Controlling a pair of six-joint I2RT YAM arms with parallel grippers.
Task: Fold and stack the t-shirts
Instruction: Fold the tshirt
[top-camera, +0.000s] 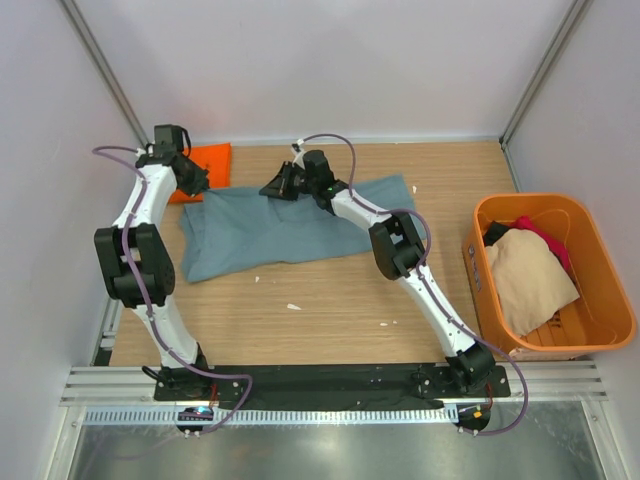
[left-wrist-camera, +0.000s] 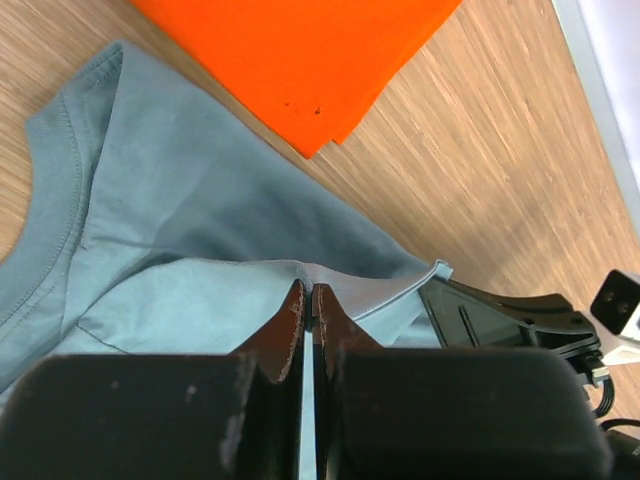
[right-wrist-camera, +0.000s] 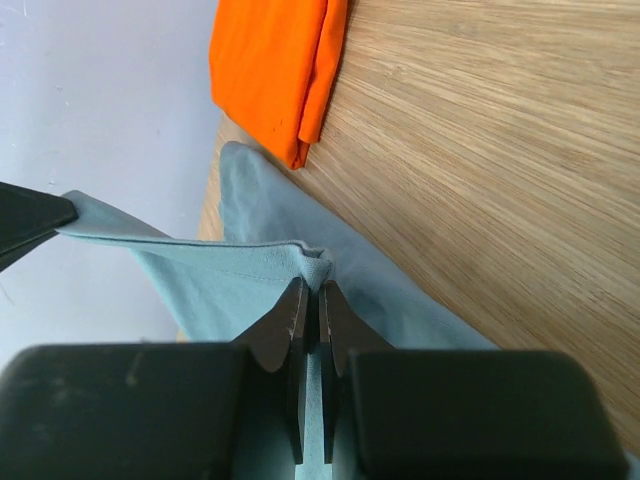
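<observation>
In right claw (right-wrist-camera: 312, 292), grey-blue t-shirt (right-wrist-camera: 225, 268)

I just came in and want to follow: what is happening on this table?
The grey-blue shirt lies spread on the table. The left end effector and the right end effector are each shut on its far edge. A folded orange shirt lies in the far left corner. More shirts wait in the tub at right.
</observation>
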